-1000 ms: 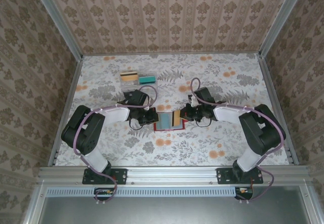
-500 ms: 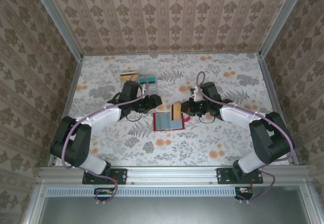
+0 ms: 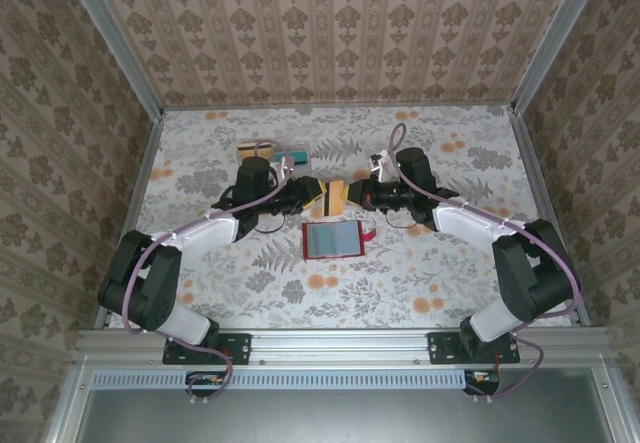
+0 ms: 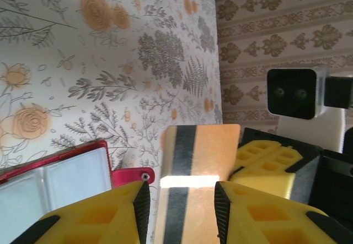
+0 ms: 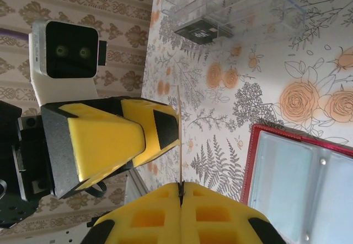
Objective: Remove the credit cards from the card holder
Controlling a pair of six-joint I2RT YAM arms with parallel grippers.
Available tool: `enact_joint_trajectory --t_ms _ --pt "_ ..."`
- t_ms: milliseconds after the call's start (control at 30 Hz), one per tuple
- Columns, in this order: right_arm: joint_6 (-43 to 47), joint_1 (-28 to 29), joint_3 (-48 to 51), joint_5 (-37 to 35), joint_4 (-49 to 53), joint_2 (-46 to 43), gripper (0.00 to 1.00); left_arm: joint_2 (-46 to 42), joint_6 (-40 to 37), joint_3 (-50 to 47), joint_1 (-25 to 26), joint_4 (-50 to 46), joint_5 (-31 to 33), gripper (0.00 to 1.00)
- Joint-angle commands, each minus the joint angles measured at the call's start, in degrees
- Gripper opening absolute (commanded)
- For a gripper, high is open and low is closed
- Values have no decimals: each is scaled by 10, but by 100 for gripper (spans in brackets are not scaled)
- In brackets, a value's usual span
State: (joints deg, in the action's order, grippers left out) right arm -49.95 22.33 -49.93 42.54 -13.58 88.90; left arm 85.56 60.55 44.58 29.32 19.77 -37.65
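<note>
Top external view: the two tools meet at frame centre, just above the open card holder (image 3: 333,239), with the tan card with a dark stripe (image 3: 335,200) held off the bench (image 3: 450,283) between them. The right tool (image 5: 180,191) is pinched shut on one edge of that card, which shows edge-on in the right wrist view. The left tool (image 4: 181,195) has its jaws apart, a yellow finger (image 4: 105,211) at either side of the card's face in the left wrist view; whether either finger touches the card cannot be told. Step in hand, as judged: a hand-over of the card from right to left. To do it well, the left tool should close squarely on the free half of the card, clear of the right tool's fingers. The right tool should let go only once that grip is firm, since a thin stiff card is likely to twist out of a corner pinch. The card holder lies flat, grey-blue inside up, its pockets looking empty. Above and left of centre a clear tray (image 3: 272,153) holds a second tan card (image 3: 255,149), a teal card (image 3: 293,154) and a black card (image 5: 201,32). The tray lies near the left tool, so its wall is what a careless swing would strike
</note>
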Motion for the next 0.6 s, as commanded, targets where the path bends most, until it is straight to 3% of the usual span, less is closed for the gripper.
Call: enact_joint_trajectory --t_ms 0,567 --pt "-17 -2 -20 19 -28 13 0 12 11 -5 6 28 -21 38" --pt "-17 -2 -20 18 -29 11 0 -4 -8 -10 -13 -8 -8 38"
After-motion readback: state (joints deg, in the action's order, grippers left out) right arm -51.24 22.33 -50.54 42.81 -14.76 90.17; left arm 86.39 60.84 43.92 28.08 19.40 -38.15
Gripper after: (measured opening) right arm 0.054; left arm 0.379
